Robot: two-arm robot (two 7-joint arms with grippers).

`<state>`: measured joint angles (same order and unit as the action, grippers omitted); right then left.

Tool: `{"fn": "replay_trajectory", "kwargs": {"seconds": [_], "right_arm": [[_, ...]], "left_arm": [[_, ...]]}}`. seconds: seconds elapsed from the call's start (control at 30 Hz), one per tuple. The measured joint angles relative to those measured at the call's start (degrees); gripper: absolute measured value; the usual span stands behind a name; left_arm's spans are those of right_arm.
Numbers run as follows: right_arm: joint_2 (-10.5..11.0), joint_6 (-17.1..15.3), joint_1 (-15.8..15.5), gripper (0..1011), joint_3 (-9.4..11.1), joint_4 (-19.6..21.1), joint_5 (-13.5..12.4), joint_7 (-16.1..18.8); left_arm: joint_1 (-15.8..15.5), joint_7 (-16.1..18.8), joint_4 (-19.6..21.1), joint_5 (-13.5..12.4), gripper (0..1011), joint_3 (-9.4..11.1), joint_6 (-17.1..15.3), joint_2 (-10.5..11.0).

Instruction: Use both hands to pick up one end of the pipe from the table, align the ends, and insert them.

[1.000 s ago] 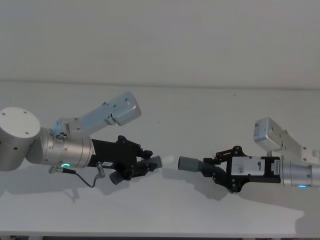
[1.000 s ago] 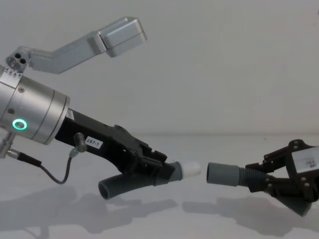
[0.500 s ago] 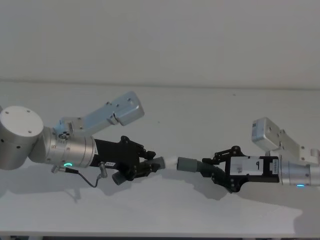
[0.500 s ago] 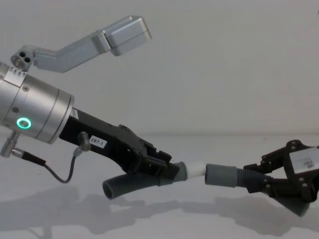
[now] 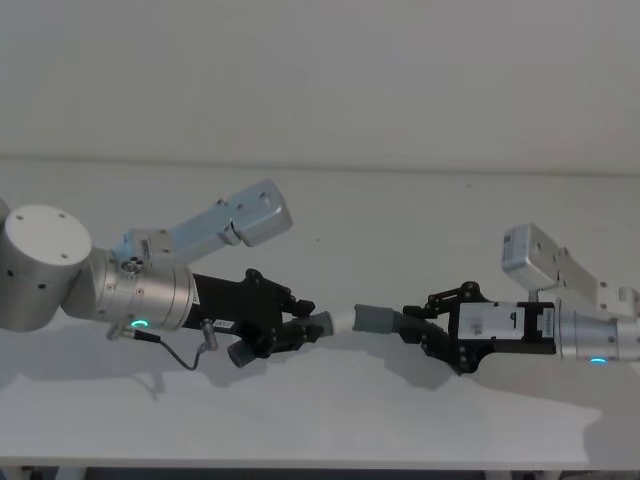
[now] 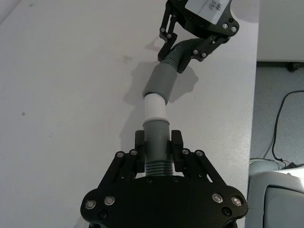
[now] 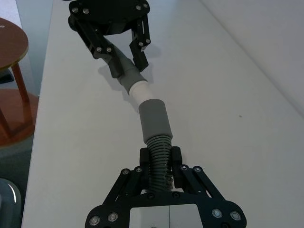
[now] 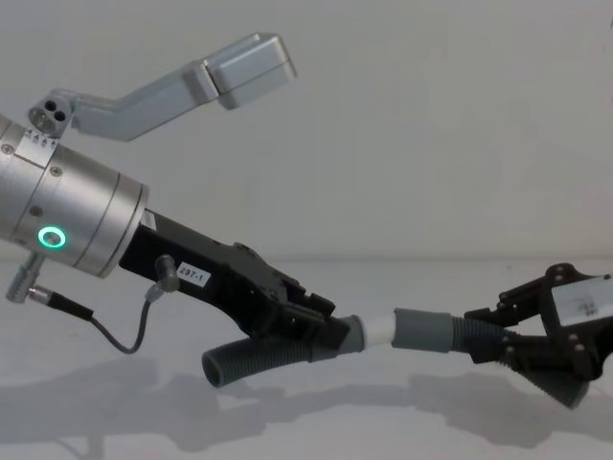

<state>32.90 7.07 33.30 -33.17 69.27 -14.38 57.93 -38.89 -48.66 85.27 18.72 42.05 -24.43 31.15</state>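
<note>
Two dark grey pipe pieces meet end to end above the table [image 5: 330,420]. My left gripper [image 5: 292,332] [image 6: 158,148] [image 8: 321,333] is shut on the left piece [image 8: 251,358] [image 6: 157,145] by its smooth cuff, just behind the rim. That piece's white tip [image 6: 154,105] [image 7: 139,92] [image 8: 381,329] sits partly inside the dark cuff [image 5: 376,319] [image 6: 160,83] [image 7: 154,119] [image 8: 425,330] of the right piece. My right gripper [image 5: 425,326] [image 7: 161,162] [image 8: 488,336] is shut on the ribbed part of the right piece [image 7: 159,152].
A thin grey cable [image 8: 110,331] loops under my left wrist. A brown round stool [image 7: 10,45] stands off the table's edge in the right wrist view. A dark floor and cables [image 6: 278,114] lie beyond the table's edge in the left wrist view.
The gap between the two ends has closed. Both grippers moved toward each other and the white tip has entered the right piece's cuff.
</note>
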Motion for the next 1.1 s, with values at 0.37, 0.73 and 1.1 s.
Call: {"fn": "replay_trajectory", "kwargs": {"seconds": [0.37,0.73,1.1], "right_arm": [[-0.36,-0.26,0.82,264,-0.38,-0.99,-0.85,0.18],[-0.46,-0.22,1.45,264,-1.20,-1.58,-1.46,1.32],[-0.46,-0.19,1.70,264,-1.66,-1.76,-1.71,1.91]], "left_arm": [[-0.86,-0.78,-1.02,0.51,317,0.86,0.35,-0.04],[-1.44,-1.12,-1.85,1.08,317,1.44,0.93,-0.10],[-1.67,-1.02,-2.34,1.46,317,1.68,1.24,-0.16]]}}
